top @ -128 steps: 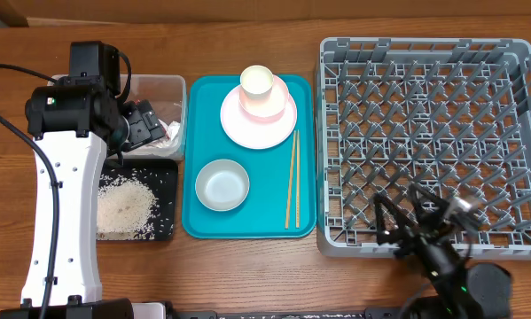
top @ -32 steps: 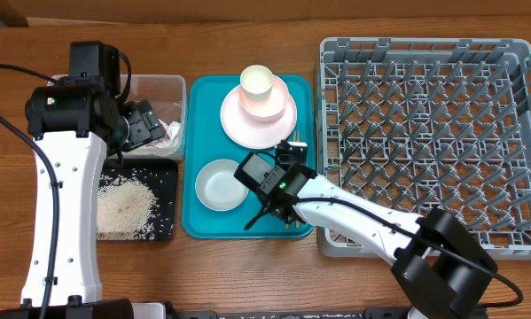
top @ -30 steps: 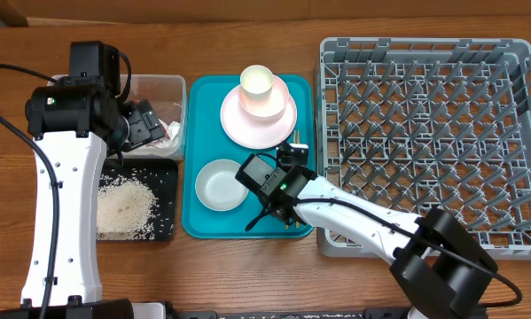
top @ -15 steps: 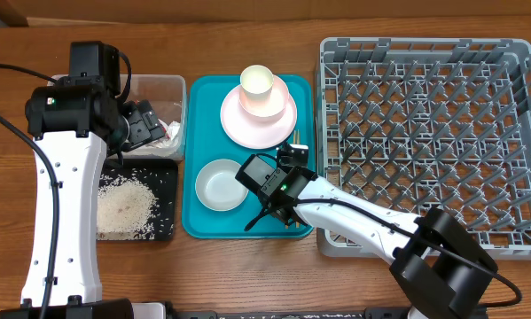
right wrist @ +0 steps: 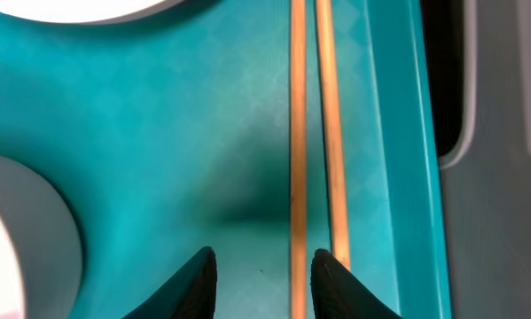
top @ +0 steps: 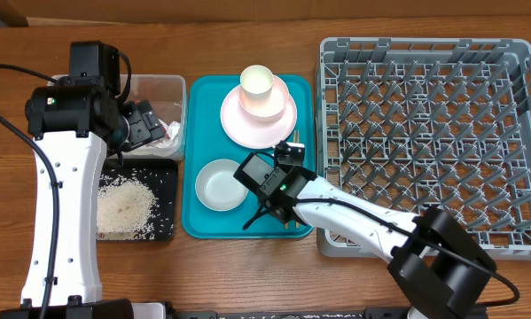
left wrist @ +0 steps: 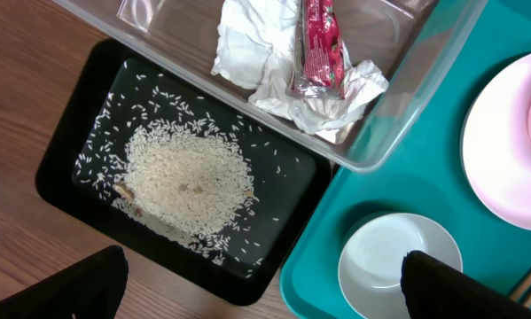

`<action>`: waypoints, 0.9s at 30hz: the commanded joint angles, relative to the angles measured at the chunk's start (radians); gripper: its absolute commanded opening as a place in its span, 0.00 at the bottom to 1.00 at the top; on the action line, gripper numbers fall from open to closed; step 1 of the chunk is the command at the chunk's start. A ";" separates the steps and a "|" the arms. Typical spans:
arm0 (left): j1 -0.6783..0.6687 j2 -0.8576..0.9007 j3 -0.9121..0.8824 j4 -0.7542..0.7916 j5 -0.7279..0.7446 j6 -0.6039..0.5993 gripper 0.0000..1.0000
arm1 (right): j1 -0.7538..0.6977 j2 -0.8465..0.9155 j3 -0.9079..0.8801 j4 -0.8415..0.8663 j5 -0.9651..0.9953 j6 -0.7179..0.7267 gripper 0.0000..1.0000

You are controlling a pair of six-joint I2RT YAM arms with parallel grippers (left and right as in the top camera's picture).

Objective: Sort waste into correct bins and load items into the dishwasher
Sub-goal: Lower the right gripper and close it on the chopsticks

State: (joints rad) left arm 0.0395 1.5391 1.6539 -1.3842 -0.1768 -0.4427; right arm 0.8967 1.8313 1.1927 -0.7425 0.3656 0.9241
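Observation:
Two thin wooden chopsticks (right wrist: pixel 298 106) lie side by side along the right edge of the teal tray (right wrist: pixel 159 133). My right gripper (right wrist: pixel 265 270) hovers low over them and is open. The left chopstick passes between its fingertips and the right one runs under the right fingertip (right wrist: pixel 329 275). Nothing is gripped. My left gripper (left wrist: pixel 265 288) is wide open and holds nothing, above the black tray (left wrist: pixel 79 168) of rice (left wrist: pixel 185 182) and the clear tub (left wrist: pixel 407 97), which holds tissue (left wrist: pixel 247 44) and a red wrapper (left wrist: pixel 318 49). The grey dish rack (top: pixel 433 133) stands at the right.
On the teal tray (top: pixel 203 97) a white bowl (top: pixel 221 185) sits just left of my right gripper (top: pixel 269 215). Stacked cups (top: pixel 260 93) stand on a pale plate (top: pixel 238 128) at the far end. My left arm (top: pixel 66 186) stretches along the table's left side.
About four seconds ago my right arm was at the rack's near edge; now it is over the teal tray at the chopsticks. Over the last second it barely shifted. The left arm stayed still.

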 commanded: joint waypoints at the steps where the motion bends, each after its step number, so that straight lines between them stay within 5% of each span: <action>1: 0.000 0.000 0.010 0.000 -0.006 -0.003 1.00 | -0.006 0.034 -0.007 0.005 0.000 0.012 0.37; 27: -0.001 0.000 0.010 0.000 -0.006 -0.003 1.00 | -0.007 0.035 -0.139 0.185 -0.013 0.012 0.36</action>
State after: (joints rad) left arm 0.0391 1.5391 1.6539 -1.3842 -0.1768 -0.4427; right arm 0.8963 1.8618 1.0672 -0.5674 0.3626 0.9241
